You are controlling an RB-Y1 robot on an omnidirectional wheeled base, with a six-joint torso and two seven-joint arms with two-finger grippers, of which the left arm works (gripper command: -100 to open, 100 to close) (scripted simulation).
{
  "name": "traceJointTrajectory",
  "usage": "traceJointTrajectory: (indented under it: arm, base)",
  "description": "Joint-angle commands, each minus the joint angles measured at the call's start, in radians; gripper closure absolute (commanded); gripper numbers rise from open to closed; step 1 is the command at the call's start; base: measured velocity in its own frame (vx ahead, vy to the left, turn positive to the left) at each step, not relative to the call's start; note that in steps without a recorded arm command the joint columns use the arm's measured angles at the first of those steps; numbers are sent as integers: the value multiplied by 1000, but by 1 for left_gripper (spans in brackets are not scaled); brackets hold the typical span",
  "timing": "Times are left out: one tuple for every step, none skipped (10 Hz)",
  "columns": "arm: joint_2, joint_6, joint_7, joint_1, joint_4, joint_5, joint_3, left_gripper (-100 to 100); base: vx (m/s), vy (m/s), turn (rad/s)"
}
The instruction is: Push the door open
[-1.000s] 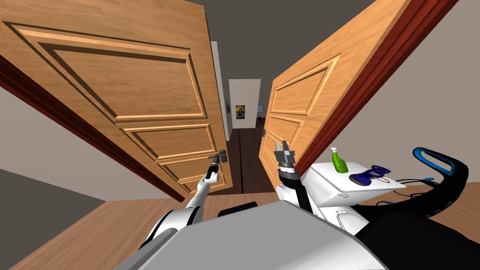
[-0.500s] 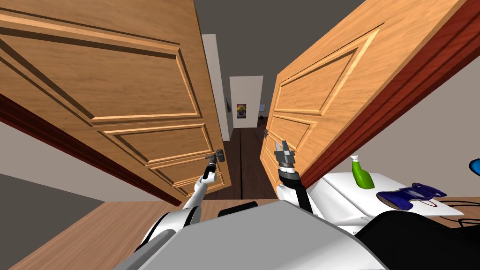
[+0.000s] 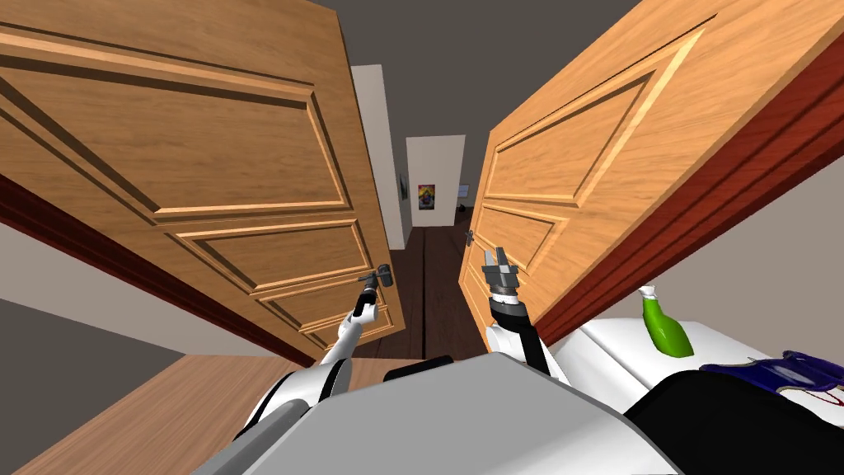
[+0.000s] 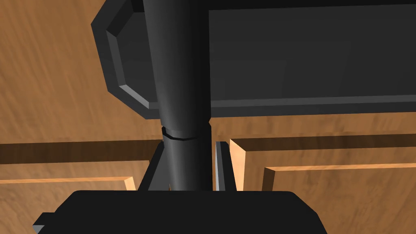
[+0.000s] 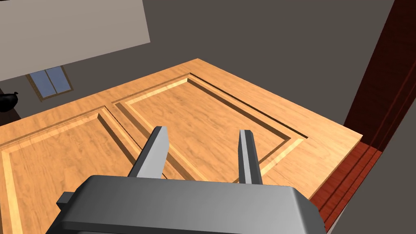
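Honey-brown wood with raised rectangular panels makes up the left door (image 3: 206,165), a tall upright leaf standing to my left and just ahead. Its free edge is turned toward the middle, where a gap opens onto a hallway floor (image 3: 429,280) of dark boards. Low on that leaf, close to the free edge, sits the handle (image 3: 381,278), dark grey and smooth.

In the left wrist view the handle (image 4: 178,101) is a round, slightly tapered bar. Its long axis runs straight out from the gripper across a dark plate (image 4: 284,57) with chamfered corners. The left gripper (image 3: 368,290) reaches up to the handle. Its thin grey fingers (image 4: 222,166) press the bar from both sides, so the left gripper (image 4: 189,170) is pinching it.

The right door (image 3: 577,165), paler wood with the same panelling, hangs from a red-brown frame (image 3: 742,190) on the right. The right gripper (image 3: 497,262) hangs just before its lower panel. In its wrist view the right gripper (image 5: 202,132) has its blades spread apart with nothing between them, over the panelled face (image 5: 183,118).

Near right, a white table (image 3: 610,355) bears an upright green spray bottle (image 3: 666,326); I cannot tell what it holds. A blue object (image 3: 791,367) lies beside it. On the far white wall hangs a small poster (image 3: 426,196).
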Motion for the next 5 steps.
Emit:
traceJointTrajectory:
  arm:
    - [3, 15, -5, 16, -44, 0, 4, 100]
    - [11, 15, -10, 18, -42, 7, 24, 100]
    - [11, 15, -10, 18, -44, 7, 24, 100]
    - [11, 15, -10, 18, -42, 7, 24, 100]
    - [19, 15, -16, 19, -41, 13, 44, 100]
  base:
    - [0, 17, -10]
    - [74, -60, 44]
    - [97, -94, 85]
    - [55, -62, 23]
    - [121, -103, 52]
